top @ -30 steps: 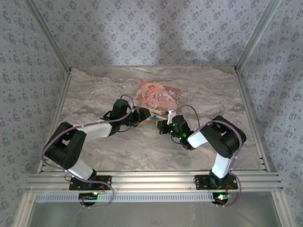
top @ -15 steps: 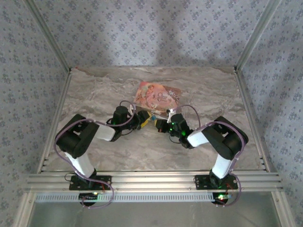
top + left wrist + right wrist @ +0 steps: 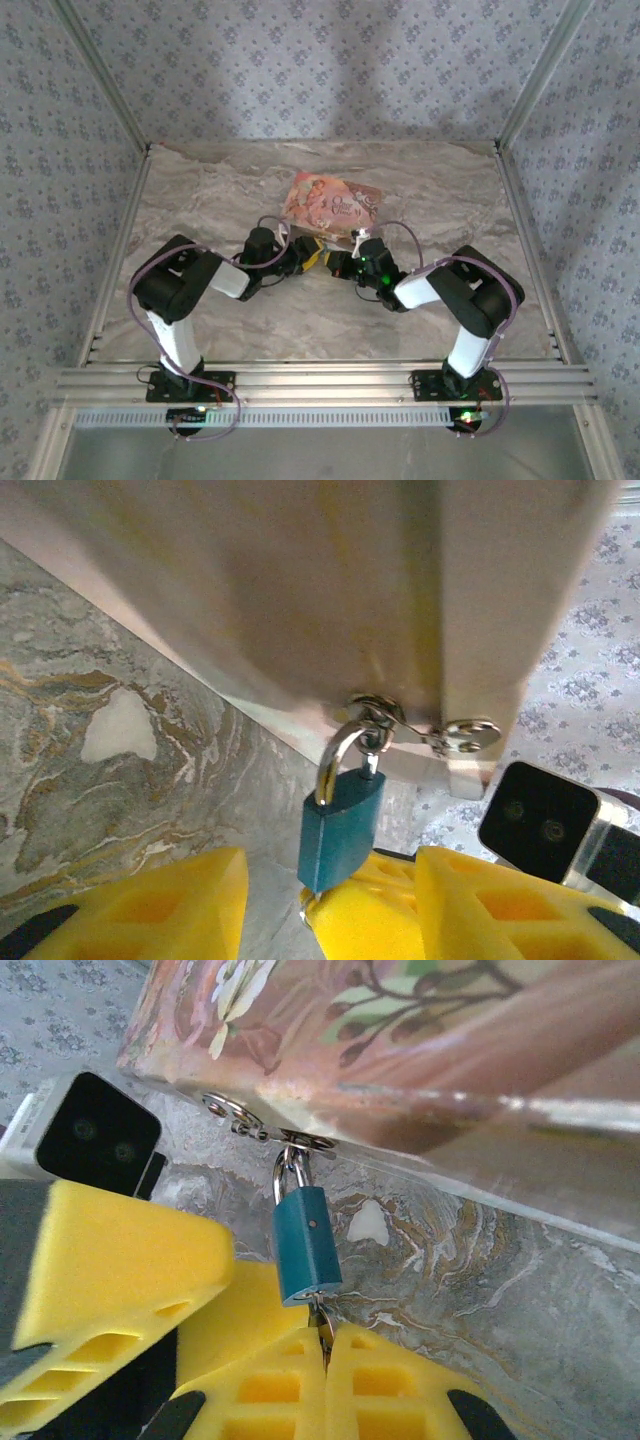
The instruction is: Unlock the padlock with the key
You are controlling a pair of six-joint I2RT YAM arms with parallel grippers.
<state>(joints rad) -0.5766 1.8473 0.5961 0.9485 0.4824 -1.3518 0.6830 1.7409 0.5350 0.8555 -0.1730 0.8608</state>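
- The blue padlock (image 3: 305, 1245) is seen at the centre of the right wrist view, hung by its silvery shackle (image 3: 290, 1175) from a metal hasp (image 3: 265, 1130) on the edge of the pink picture-printed box (image 3: 420, 1020).
- A key (image 3: 322, 1322) is held at the padlock's underside, pinched between the yellow fingers (image 3: 385, 1390) of the right gripper (image 3: 325, 1355), which are pressed together at the bottom of that frame.
- In the left wrist view, the fingers (image 3: 160, 905) of the left gripper (image 3: 330, 875) are held apart at the lower edge, with the padlock body between them; contact with it cannot be told.
- The box is laid on the marbled table (image 3: 200, 190), at upper centre of the top view.
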